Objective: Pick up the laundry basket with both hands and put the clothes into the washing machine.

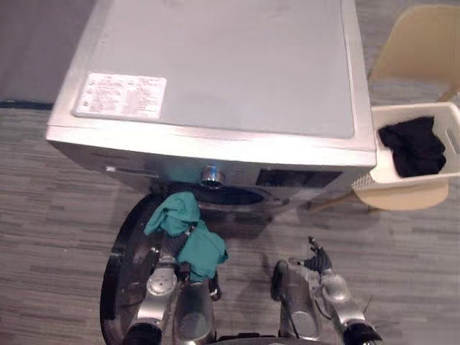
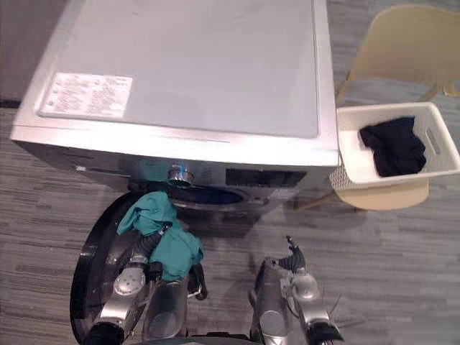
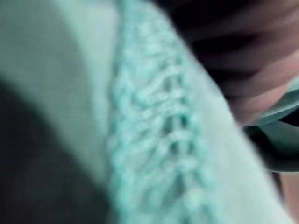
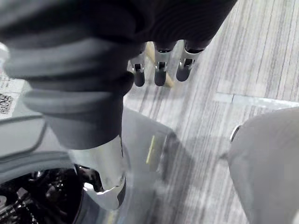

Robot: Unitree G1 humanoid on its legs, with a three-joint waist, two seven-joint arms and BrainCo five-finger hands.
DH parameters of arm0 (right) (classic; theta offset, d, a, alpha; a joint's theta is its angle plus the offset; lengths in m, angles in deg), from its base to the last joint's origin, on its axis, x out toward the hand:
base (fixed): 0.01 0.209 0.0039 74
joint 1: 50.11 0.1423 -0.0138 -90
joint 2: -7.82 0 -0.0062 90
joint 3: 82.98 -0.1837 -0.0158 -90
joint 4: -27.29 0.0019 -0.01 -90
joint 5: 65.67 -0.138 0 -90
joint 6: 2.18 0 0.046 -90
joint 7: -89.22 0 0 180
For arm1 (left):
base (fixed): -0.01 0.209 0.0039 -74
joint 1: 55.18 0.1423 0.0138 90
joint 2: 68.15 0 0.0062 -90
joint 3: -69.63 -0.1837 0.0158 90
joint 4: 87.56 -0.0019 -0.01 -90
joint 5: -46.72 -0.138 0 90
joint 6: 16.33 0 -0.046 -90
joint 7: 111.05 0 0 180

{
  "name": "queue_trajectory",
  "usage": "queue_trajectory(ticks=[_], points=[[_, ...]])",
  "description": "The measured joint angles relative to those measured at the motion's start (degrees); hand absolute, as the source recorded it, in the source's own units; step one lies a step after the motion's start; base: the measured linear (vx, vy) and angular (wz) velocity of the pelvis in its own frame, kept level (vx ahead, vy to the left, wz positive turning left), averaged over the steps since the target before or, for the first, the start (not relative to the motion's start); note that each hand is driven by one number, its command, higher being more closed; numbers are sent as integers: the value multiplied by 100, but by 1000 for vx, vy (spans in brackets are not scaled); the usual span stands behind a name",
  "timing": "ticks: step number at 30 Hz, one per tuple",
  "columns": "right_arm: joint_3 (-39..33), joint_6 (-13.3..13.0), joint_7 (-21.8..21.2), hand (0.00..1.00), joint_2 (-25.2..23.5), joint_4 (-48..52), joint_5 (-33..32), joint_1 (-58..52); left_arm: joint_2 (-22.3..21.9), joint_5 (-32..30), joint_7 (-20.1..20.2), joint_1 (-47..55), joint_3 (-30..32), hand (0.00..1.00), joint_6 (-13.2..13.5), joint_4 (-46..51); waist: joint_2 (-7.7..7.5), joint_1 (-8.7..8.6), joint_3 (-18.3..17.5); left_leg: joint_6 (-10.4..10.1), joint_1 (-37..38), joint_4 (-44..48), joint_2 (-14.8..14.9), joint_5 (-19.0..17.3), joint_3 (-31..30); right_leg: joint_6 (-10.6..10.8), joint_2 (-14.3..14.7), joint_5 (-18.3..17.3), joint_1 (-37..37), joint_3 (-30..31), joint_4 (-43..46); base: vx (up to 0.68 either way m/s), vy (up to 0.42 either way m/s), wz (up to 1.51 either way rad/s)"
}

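A silver-grey front-loading washing machine (image 1: 215,65) stands seen from above on a grey striped plank floor (image 1: 43,215). Its dark round glass door (image 1: 118,273) is swung open in front of the machine, towards its left. The left hand (image 2: 146,246) is raised just in front of the machine's dark drum opening (image 1: 230,195), with a crumpled teal knit garment (image 1: 180,215) draped over it. The garment hangs outside the drum, above the open door. The hand is closed on the cloth. The right hand (image 1: 318,262) hangs low in front of the machine's right half, empty, with its fingers (image 4: 159,70) straight and relaxed. Beside the machine's right front corner a white plastic laundry basket (image 2: 348,154) rests on a beige moulded chair (image 2: 402,36). In the basket lies a bunched black garment (image 2: 392,147).
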Motion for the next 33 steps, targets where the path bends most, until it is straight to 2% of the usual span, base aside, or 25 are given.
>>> queue_trajectory(ticks=[1,2,3,4,6,7,9,12,15,19,21,26,27,29,32,33], points=[[4,10,44,0,-10,1,-4,64,-5,6,-28,-116,-3,100,4,-54,-4,-2,22,8,-119,132,10,-98,-4,40,-13,-65,-157,40,162,-238,41,-23],[4,62,74,0,-42,35,-19,202,-40,102,-71,-393,9,100,-1,-178,-2,-18,57,99,-412,436,60,-438,-4,100,-43,-290,-515,94,523,-197,38,-16],[6,87,92,0,-75,149,-62,303,-70,169,-152,-667,21,100,0,-227,-23,-36,182,133,-739,874,109,-622,-26,162,-92,-520,-821,157,888,-196,38,-14],[7,96,109,0,-88,229,-74,355,-98,191,-178,-775,41,100,0,-238,-21,-31,250,161,-858,1045,133,-691,-34,156,-107,-583,-965,199,1078,-220,23,-5],[36,101,254,0,-198,766,-187,462,-259,411,-303,-1162,217,100,6,-235,-45,-55,370,199,-1599,1889,255,-1020,-41,111,-188,-892,-1814,415,1989,-227,3,-5],[53,104,283,0,-225,886,-202,489,-304,454,-324,-1219,288,100,5,-233,-48,-57,378,217,-1771,2067,297,-1071,-49,122,-187,-950,-2001,453,2165,-197,-1,-15],[60,100,359,0,-400,1544,-221,683,-450,679,-529,-1506,519,100,-4,-56,-57,-93,457,257,-2685,2922,503,-1291,-154,77,-137,-1140,-2959,621,3003,-176,0,-18],[58,99,523,0,-571,2268,-222,970,-531,864,-701,-2021,724,100,-11,304,-75,-102,571,323,-3643,3671,697,-1415,-205,34,-54,-1247,-4025,840,3765,-160,-34,-16],[50,87,565,0,-684,2697,-223,1068,-552,908,-826,-2463,898,100,-24,610,-76,-130,606,341,-4182,4117,815,-1499,-225,39,-14,-1299,-4643,983,4215,-79,-33,-16],[42,69,563,0,-741,3376,-223,1017,-79,1104,-1045,-3561,1135,100,-42,962,-75,-170,607,367,-4795,4663,1001,-1568,-353,23,140,-1326,-5290,1080,4725,-53,-60,-16],[37,22,534,0,-739,3729,-223,947,408,1110,-1147,-4337,1145,100,-43,1006,-79,-222,610,357,-5062,4809,1012,-1573,-412,-14,140,-1349,-5560,1095,4907,-51,-84,0],[32,-162,394,0,-740,4129,-220,775,1003,1110,-1259,-5450,972,100,-78,994,-82,-339,611,374,-5364,4916,1013,-1560,-542,-46,134,-1370,-5762,1018,5018,-9,-51,4],[1,-165,383,0,-738,4171,-218,771,1033,1101,-1273,-5624,826,0,-105,981,-84,-344,612,385,-5377,4915,1008,-1555,-542,-46,136,-1371,-5784,1020,5017,18,-35,-1],[-9,-172,293,0,-740,4293,-218,770,1095,1003,-1266,-5976,598,0,-108,836,-87,-341,614,385,-5466,4915,1002,-1544,-556,-47,137,-1371,-5859,1010,5017,22,-33,0],[-9,-308,172,0,-737,4338,-219,781,1267,529,-1247,-6614,224,0,-186,231,-124,-361,633,383,-5600,4917,997,-1541,-571,-47,144,-1371,-5978,988,5015,26,-33,0],[-9,-329,144,0,-739,4338,-219,782,1259,-30,-1179,-6768,202,0,-355,10,-138,-375,641,384,-5616,4918,995,-1541,-571,-47,147,-1371,-5996,985,5015,43,-32,-1]])
